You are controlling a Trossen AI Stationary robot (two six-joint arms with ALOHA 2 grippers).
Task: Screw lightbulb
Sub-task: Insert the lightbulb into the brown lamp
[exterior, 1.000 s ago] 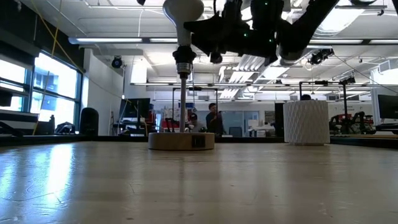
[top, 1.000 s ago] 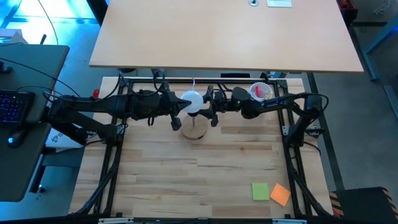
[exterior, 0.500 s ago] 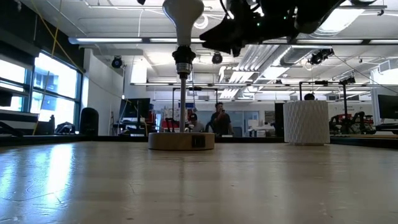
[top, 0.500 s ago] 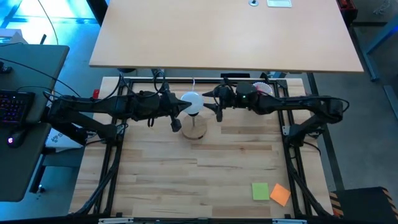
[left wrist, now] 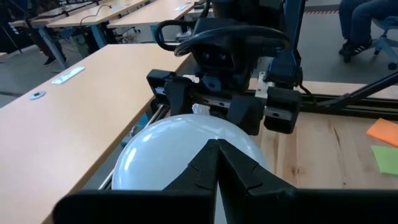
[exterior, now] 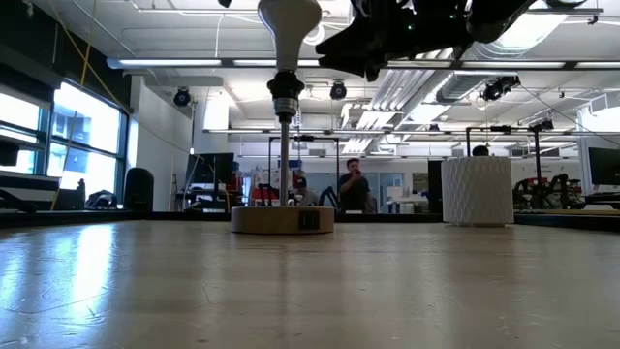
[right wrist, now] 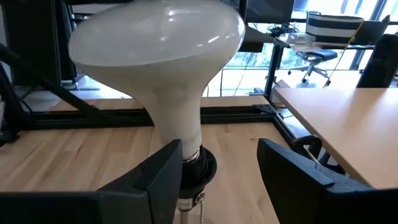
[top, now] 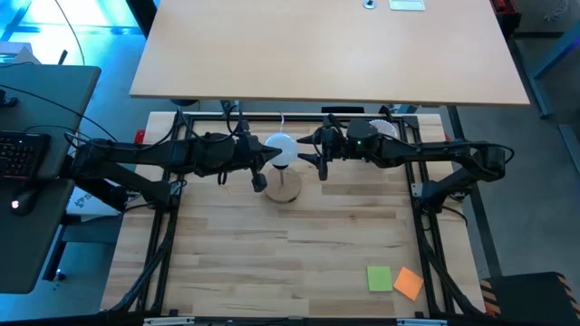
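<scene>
**Right gripper beside the seated bulb, fingers spread**

Right gripper (top: 319,156) sits just right of centre in the high view, its fingers (right wrist: 158,177) wide apart and empty, just beside the bulb (top: 280,148) without gripping it. In the right wrist view the bulb's neck stands just ahead of the gap between those fingers. The bulb stands upright in the socket (exterior: 284,104) on a thin post above the wooden stand (exterior: 282,219). Left gripper (top: 256,168), pinched shut, lies at the bulb's left. A white cup (exterior: 477,191) stands at the low view's right.
</scene>
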